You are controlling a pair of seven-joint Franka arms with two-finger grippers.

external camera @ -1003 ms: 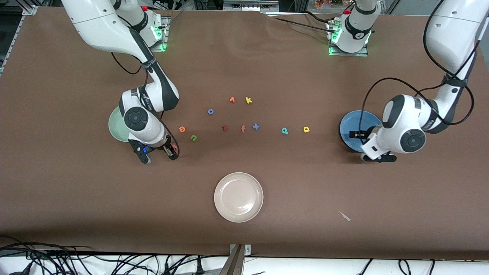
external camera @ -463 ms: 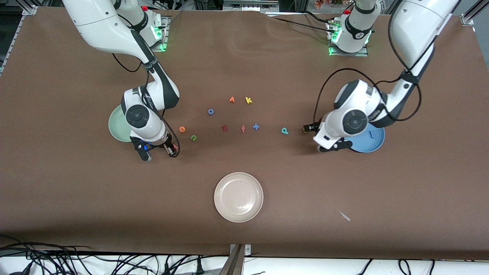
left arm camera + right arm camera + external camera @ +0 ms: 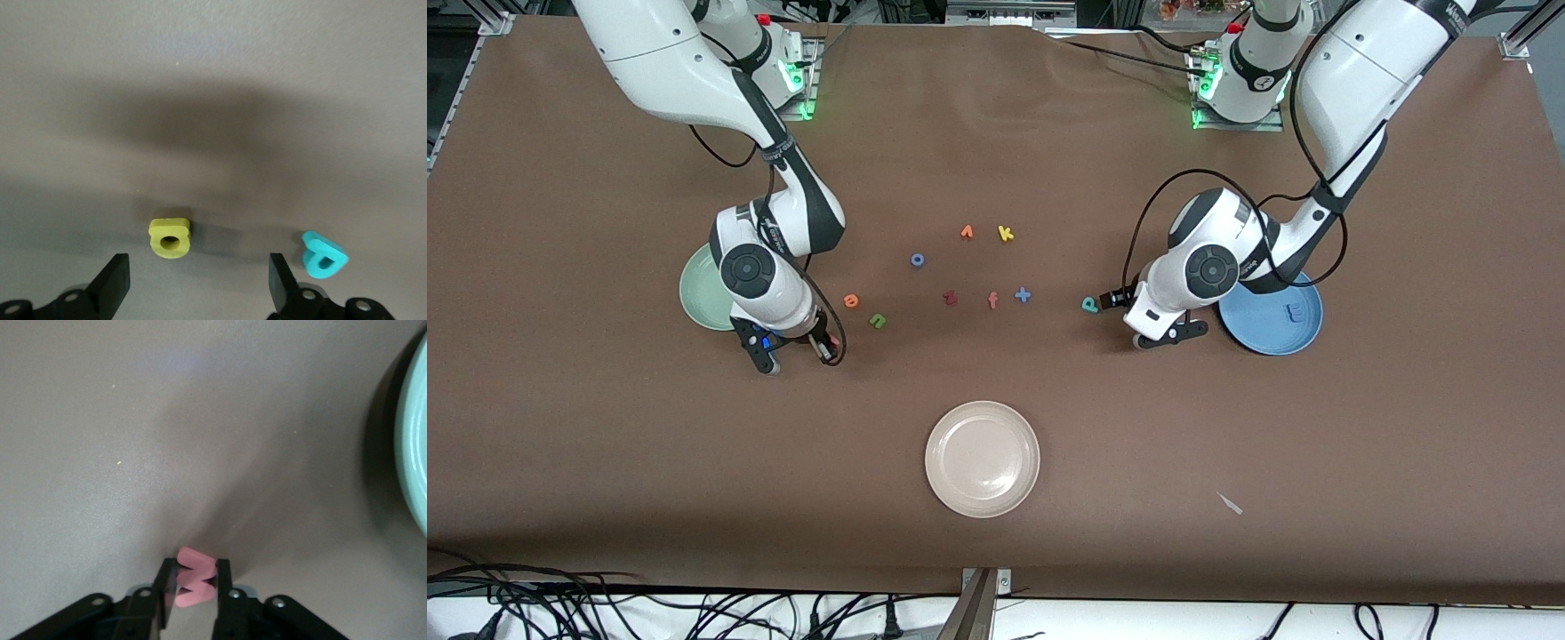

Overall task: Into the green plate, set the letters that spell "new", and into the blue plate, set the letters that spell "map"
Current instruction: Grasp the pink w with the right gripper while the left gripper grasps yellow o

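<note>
Clamped across the w (image 3: 195,581) with the right tool (image 3: 196,570), low at the table (image 3: 1049,551), green plate (image 3: 694,298) just beside the tool and so far showing no letters. Probably feather-light, soft foam: squashes under a hard pinch, so hold gently and lift straight.

Lying flat a little off the right tool toward the middle: e (image 3: 850,300) and n (image 3: 878,320), both waiting.

Hovering over the a (image 3: 170,238) with the left tool (image 3: 198,270), fingers wide apart, the letter between them; p (image 3: 323,255) just outside one finger. Already in the blue plate (image 3: 1267,338), beside the tool: m (image 3: 1298,313).

Best taken across the a's straight outer sides, not the hole; likely thin and springy, so come right down to the table before closing, or risk flicking it away.
</note>
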